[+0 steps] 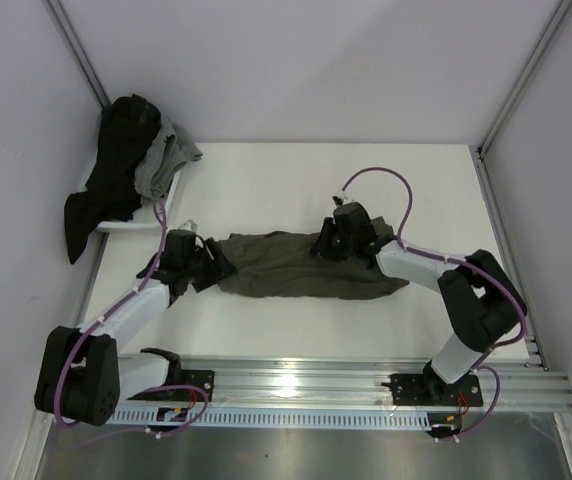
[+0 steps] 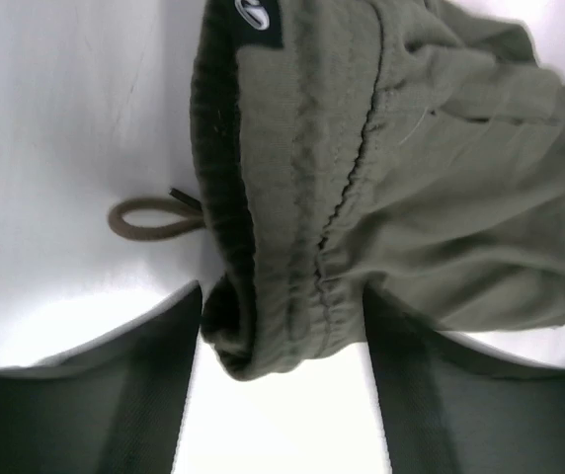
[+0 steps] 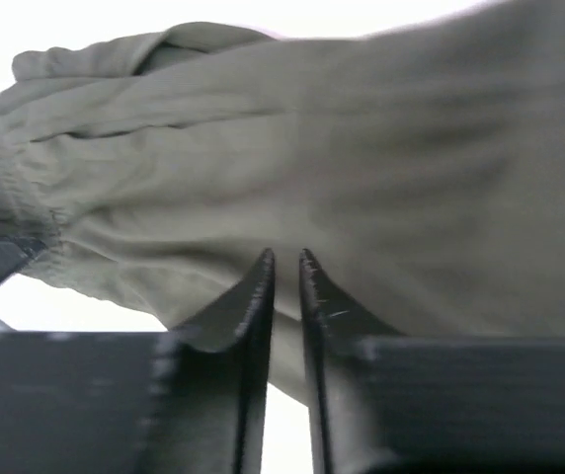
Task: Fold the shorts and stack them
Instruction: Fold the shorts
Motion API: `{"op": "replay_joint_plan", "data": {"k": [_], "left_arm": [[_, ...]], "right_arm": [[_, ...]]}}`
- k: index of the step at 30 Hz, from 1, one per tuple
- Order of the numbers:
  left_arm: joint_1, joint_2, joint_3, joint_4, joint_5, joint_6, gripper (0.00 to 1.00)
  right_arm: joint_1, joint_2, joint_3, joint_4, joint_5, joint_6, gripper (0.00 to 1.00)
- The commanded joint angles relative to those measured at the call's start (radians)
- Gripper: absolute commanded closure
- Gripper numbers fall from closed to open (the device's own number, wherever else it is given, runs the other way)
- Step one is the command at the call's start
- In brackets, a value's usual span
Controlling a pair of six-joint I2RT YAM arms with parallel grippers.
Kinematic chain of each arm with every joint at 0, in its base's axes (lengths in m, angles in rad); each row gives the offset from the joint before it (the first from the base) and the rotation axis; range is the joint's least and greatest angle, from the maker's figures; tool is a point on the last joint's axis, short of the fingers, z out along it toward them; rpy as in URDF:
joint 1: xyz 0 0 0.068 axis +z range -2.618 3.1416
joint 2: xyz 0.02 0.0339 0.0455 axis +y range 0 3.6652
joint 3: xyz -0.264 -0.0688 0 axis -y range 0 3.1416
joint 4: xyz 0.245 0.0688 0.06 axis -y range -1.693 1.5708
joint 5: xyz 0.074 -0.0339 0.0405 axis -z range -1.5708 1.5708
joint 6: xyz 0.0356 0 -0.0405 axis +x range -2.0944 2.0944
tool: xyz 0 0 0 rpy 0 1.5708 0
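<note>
Near the left edge of the white table [image 1: 386, 190], the left gripper [image 1: 212, 268] holds its fingers spread either side of the waistband of the olive shorts [image 1: 296, 270]. The shorts lie across the table's middle, with a drawstring loop [image 2: 154, 217] beside them. Farther back, the right gripper [image 1: 324, 243] is over the middle of the shorts, fingers almost together; whether they catch cloth cannot be told. Dark and grey clothes [image 1: 131, 160] are heaped in the far-left corner.

Lab cell: white walls [image 1: 296, 60], aluminium rail [image 1: 346, 385]
</note>
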Motion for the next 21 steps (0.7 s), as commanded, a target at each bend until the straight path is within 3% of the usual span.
{"op": "replay_joint_plan", "data": {"k": [1,2,3,13,21], "left_arm": [[-0.008,-0.001,0.009,-0.003,-0.016,-0.008,0.27],[-0.008,-0.012,0.011,0.001,-0.014,-0.004,0.18],[-0.008,-0.015,0.011,0.001,-0.016,-0.002,0.01],[0.055,-0.014,-0.032,0.046,0.004,0.015,0.01],[0.101,0.121,-0.071,0.26,0.082,-0.016,0.01]], "right_arm": [[0.016,0.065,0.063,0.128,-0.047,0.001,0.89],[0.016,0.076,0.067,0.149,-0.059,0.004,0.93],[0.016,0.101,0.07,0.166,-0.06,0.013,1.0],[0.011,0.24,0.132,0.177,-0.053,0.014,1.0],[-0.003,0.303,0.133,0.18,-0.07,0.012,1.0]]}}
